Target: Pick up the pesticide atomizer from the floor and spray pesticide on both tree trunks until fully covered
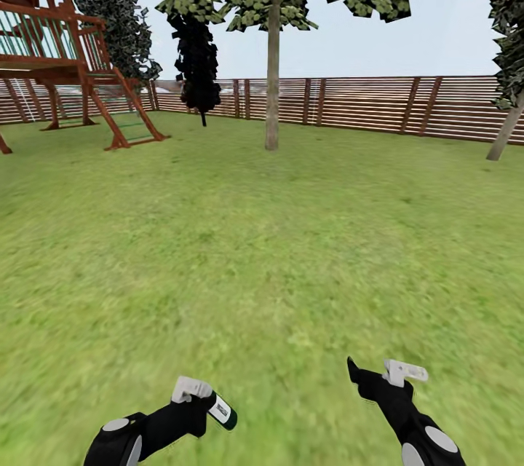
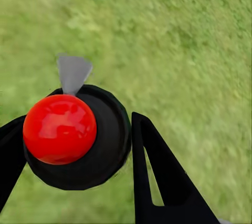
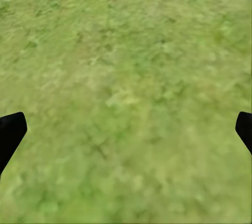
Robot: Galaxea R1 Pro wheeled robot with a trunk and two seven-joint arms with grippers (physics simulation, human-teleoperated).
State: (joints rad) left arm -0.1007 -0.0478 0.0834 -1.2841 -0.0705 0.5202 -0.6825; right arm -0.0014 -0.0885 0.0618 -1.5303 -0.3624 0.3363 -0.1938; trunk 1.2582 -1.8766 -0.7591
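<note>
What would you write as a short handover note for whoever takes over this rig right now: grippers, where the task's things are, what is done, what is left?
Left gripper: shut on the pesticide atomizer, held low over the grass.
Right gripper: open, empty, over grass.
Nearest tree trunk stands ahead across the lawn, before the fence; another leaning trunk is at far right.
Done: atomizer picked up.
Left: drive to each tree and spray; no white specks visible on either trunk from here.
</note>
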